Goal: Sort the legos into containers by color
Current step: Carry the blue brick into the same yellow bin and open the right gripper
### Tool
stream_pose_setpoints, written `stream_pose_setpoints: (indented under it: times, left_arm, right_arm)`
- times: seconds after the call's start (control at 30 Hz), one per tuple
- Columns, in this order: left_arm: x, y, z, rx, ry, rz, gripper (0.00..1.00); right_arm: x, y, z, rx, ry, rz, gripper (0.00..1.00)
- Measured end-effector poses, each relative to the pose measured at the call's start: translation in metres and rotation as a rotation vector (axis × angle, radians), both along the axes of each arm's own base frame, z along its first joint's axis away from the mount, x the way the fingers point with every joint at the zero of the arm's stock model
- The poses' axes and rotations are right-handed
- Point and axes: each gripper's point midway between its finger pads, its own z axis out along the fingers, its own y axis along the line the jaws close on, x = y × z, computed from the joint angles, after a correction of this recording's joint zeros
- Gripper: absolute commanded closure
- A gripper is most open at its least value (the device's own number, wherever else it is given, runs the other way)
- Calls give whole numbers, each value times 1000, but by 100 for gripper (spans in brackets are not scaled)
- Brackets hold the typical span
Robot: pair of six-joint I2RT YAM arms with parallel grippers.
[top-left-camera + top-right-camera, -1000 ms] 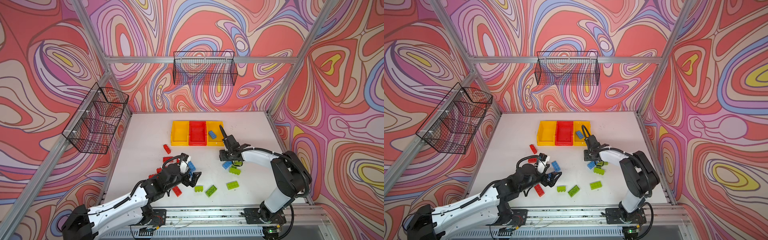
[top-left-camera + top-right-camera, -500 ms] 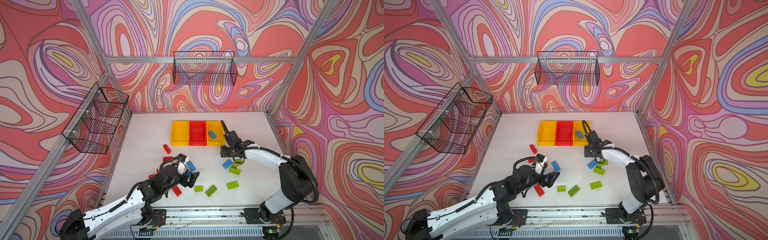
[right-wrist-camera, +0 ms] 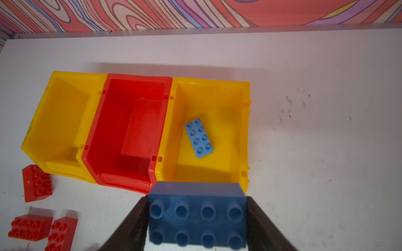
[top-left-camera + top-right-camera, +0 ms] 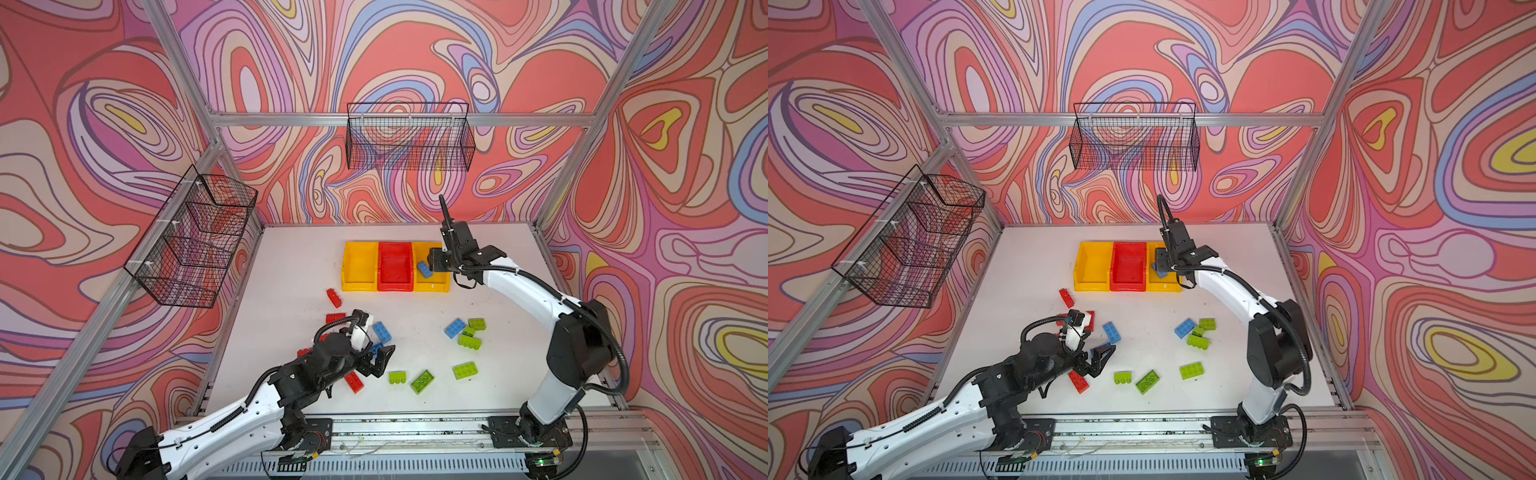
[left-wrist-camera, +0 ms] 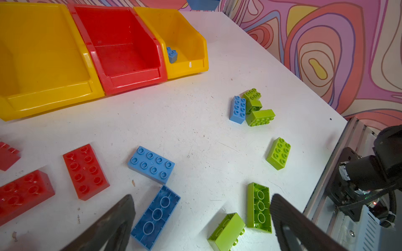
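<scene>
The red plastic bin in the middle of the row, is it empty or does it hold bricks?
Empty. In the right wrist view the red plastic bin shows only its bare floor, no studded brick inside.

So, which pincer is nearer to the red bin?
Right. The right pincer holds a blue brick by the yellow bin beside the red bin; the left pincer hangs open above loose bricks, well short of it.

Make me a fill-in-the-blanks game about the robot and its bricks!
The right tool grips a ____ brick.
The red bin is ____.
The left tool is wide ____.
One blue brick lies inside a ____ bin.
Missing words: blue, empty, open, yellow.
</scene>
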Motion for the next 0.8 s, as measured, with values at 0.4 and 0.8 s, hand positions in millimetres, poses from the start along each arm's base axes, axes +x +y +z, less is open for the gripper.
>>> stream_pose_setpoints:
  times: [0.4,0.8]
  left_arm:
    - [-2,21,2,13,-23,58,0]
    - [0,21,-13,63,10,69,0]
  right_arm:
    - [57,13,-69,-141,72,-18,33]
    - [51,8,-70,-162,68,-13,8]
